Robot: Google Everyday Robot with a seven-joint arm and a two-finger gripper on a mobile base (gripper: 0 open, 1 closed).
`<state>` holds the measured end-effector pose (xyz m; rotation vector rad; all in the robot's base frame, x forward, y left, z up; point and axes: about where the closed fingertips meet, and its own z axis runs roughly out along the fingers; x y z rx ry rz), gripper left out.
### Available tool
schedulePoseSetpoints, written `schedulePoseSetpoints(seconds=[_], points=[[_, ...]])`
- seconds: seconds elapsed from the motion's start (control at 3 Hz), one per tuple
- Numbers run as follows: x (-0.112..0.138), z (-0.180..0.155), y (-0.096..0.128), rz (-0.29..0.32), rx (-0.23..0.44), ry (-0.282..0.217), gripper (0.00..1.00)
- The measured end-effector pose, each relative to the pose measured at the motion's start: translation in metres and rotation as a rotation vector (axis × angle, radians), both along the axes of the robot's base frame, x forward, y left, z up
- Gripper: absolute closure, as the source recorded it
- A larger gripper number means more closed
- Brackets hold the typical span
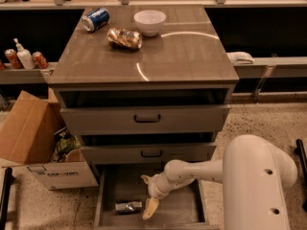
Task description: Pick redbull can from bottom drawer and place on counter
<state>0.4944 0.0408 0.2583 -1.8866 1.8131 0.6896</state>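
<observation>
my gripper (146, 197) is down inside the bottom drawer (184, 211), low over its floor, with the jaws spread wide and nothing held. one finger points up toward the drawer fronts, the other hangs down toward the drawer's near edge.

the redbull can (128, 206) lies on its side on the drawer floor, on the side of the cardboard box (29, 133). its near end is just beside my lower finger, and i cannot tell whether they touch. its long axis runs across the drawer, side wall to side wall, so it points end-on at my gripper, crosswise to the opening of the jaws.

that is what the next move turns on, as i judge it: i need to shift sideways over the can and keep the wrist as it is so the jaws straddle its slim body. the counter (187, 56) is well above, two drawers up.
</observation>
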Motion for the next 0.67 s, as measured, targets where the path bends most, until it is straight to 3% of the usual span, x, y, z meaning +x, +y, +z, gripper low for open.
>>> schedulePoseSetpoints(seconds=[0.67], points=[[0.014, -0.033, 0.024, 0.020, 0.019, -0.061, 0.00]])
